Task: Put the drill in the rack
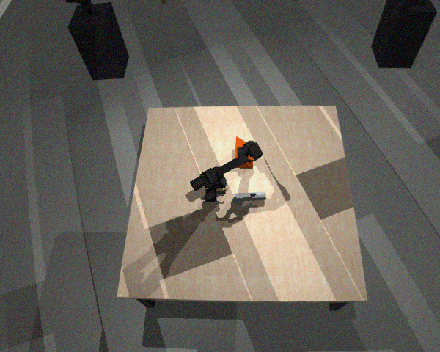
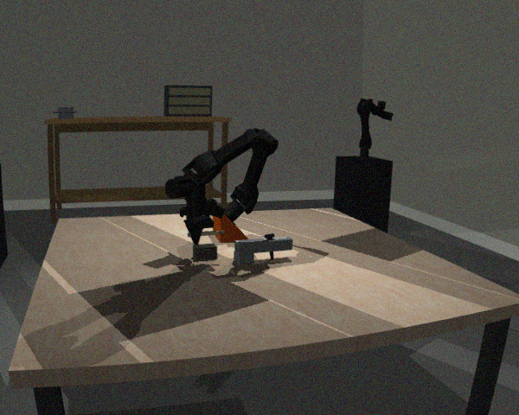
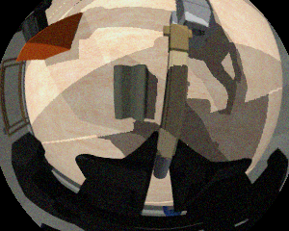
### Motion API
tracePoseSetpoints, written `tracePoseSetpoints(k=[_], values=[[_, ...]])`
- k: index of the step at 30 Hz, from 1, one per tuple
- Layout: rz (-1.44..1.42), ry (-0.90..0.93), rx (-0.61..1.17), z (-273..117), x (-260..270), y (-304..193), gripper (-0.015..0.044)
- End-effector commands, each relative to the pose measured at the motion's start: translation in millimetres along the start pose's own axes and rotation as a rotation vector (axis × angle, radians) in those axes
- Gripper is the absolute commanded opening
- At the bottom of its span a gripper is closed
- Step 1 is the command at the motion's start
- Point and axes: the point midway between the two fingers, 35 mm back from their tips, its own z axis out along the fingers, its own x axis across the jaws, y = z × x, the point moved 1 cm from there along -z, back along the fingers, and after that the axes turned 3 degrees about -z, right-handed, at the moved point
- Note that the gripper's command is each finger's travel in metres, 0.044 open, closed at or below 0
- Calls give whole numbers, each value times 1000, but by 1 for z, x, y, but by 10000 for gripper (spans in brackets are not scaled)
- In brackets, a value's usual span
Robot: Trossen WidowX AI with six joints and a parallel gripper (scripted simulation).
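Observation:
My gripper [image 2: 195, 239] [image 3: 162, 135] is shut on the drill [image 2: 211, 233] [image 3: 175, 98], a tan rod with a wider collar at its far end. The drill is held roughly level above the table, with its collar end toward the holder. The grey-blue holder [image 1: 243, 196] [image 2: 251, 245] [image 3: 195, 15] stands apart from the drill in the exterior view. A small black key [image 1: 252, 194] [image 2: 269, 236] sits on top of its bar. The rack [image 2: 206, 252] [image 3: 130, 92], a grey-green grooved block, stands left of the drill in the wrist view. The gripper is hidden from above by the arm.
An orange wedge [image 1: 239, 144] [image 2: 227, 231] [image 3: 55, 42] stands behind the holder, partly under my arm. The wooden table [image 1: 307, 273] [image 2: 322, 322] carries everything, with long shadows across it. A shelf [image 2: 138, 119] stands by the back wall.

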Motion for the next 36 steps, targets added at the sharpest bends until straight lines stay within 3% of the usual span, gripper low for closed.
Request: tracePoseSetpoints(k=[1, 22, 36], values=[[-3, 4, 0, 1, 8, -1, 0], [-2, 5, 1, 3, 44, -7, 0], [-2, 5, 0, 28, 44, -6, 0]])
